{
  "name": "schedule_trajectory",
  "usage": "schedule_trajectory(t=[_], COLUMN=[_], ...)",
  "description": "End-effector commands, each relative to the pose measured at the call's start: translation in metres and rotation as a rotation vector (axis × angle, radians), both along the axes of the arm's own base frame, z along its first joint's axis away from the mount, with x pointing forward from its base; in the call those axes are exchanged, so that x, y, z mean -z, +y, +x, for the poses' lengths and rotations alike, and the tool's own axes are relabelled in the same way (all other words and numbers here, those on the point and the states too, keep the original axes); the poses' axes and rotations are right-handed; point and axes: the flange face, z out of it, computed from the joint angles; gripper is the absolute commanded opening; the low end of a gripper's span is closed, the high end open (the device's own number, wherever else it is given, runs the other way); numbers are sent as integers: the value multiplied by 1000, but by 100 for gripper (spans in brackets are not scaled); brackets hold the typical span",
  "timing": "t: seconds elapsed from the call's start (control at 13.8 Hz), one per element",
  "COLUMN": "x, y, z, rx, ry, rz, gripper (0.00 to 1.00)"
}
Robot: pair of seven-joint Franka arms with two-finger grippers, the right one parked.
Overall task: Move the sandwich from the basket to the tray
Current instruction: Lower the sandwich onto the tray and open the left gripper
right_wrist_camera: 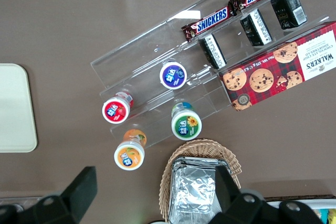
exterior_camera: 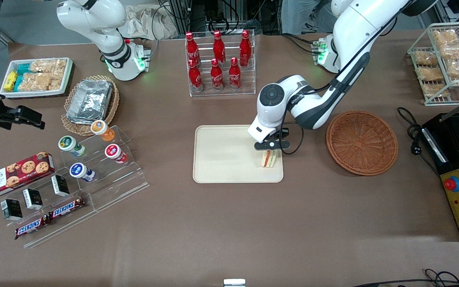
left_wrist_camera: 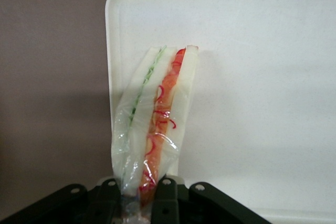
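The end effector sits low over the tray, just right of the frame's centre in the front view, at the tray's edge nearest the basket. Its fingers are clamped on the top of the sandwich, which stands upright with its lower edge on or just above the tray surface; contact cannot be told for sure. In the wrist view the sandwich is wrapped in clear film, its green, orange and red layers running lengthwise, and it lies over the tray's rim close to a rounded corner, with brown table beside it.

The basket stands on the table in the right-middle of the front view, beside the tray and apart from it, nothing showing inside.

A rack of red bottles stands at upper centre, farther from the camera than the tray. At lower left, a clear stepped stand carries small tubs and snack bars.
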Motion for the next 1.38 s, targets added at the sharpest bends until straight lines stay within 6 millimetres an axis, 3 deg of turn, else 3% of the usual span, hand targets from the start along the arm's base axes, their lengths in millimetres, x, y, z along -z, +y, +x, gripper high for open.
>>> schedule_trajectory(t=[0.0,0.07,0.14,0.29,0.51,0.65,0.8,0.87,1.01,1.3], x=[5,6,8,6,-16,-39,-74,-96,-126,-176], y=[-5,-4,-3,-4,-5,-4,0,2,26,36], z=[3,4,3,6,25,35,51,65,99,122], rx=[-6,5,20,6,-30,-56,-125,-144,-173,-198], ry=[-5,-14,-24,-29,-38,-31,-20,-30,-28,-47], rz=[7,15,25,24,34,74,28,-13,-67,-86], gripper=[0,35,96,100,100,100,100,100,100,100])
